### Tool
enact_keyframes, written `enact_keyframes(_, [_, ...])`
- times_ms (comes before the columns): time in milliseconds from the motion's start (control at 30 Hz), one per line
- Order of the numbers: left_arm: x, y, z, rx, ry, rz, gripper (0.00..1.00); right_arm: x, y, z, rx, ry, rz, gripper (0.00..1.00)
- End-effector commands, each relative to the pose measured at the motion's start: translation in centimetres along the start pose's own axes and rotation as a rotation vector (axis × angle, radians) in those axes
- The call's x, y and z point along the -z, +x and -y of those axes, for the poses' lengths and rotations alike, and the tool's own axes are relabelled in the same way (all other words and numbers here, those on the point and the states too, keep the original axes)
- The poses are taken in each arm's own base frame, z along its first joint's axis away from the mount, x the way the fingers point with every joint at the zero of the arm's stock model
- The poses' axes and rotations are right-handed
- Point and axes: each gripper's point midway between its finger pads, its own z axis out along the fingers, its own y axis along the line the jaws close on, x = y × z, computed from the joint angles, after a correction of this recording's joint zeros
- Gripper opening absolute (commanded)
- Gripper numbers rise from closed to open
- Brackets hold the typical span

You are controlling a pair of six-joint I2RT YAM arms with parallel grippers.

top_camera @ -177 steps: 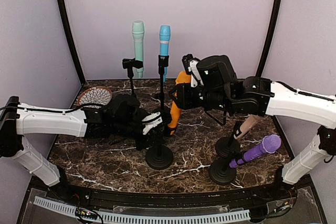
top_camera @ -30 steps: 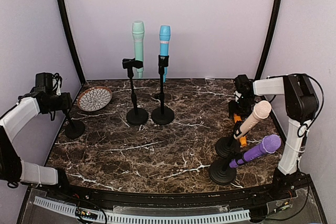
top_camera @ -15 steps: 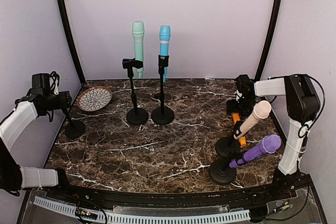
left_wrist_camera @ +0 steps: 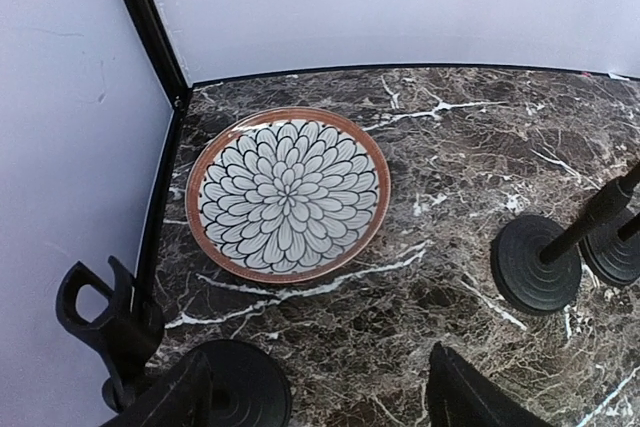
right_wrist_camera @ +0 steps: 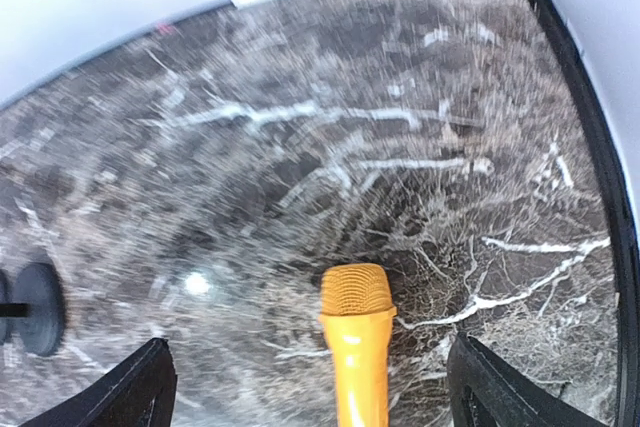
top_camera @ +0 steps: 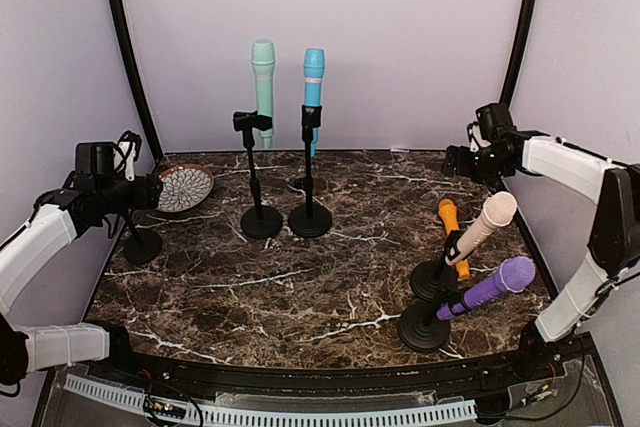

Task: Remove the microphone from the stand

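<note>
At the near right, about 5 o'clock, a purple microphone (top_camera: 495, 287) leans in its stand, and just behind it, at 4 o'clock, a beige microphone (top_camera: 487, 222) leans in another. The orange microphone (top_camera: 450, 225) lies flat on the marble surface (top_camera: 330, 287) at 3 o'clock, out of any stand, its head toward 12 and its middle hidden behind the beige one. At 9 o'clock is an empty stand (top_camera: 140, 244); the left hand (top_camera: 148, 192) hovers by its clip, fingers (left_wrist_camera: 180, 397) spread wide, holding nothing. A patterned plate (top_camera: 182, 187) sits at 10 o'clock. At 2 o'clock the right hand (top_camera: 458, 161) hangs above the surface, open and empty, well apart from the orange microphone. At 12 o'clock a mint microphone (top_camera: 263, 77) and a blue microphone (top_camera: 314, 77) stand upright in their stands.
</note>
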Motion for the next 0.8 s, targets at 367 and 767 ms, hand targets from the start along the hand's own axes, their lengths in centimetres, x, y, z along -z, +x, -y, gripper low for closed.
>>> enact_keyframes(367, [3.1, -1.1, 12.6, -0.213, 0.428, 0.119, 0.75, 23.2, -1.1, -7.6, -0.014, -0.560, 0.323, 0.99])
enact_keyframes(767, [4.4, -2.3, 16.3, -0.220, 0.617, 0.180, 0.75, 29.0, 6.2, -7.6, 0.127, -0.590, 0.240, 0.95])
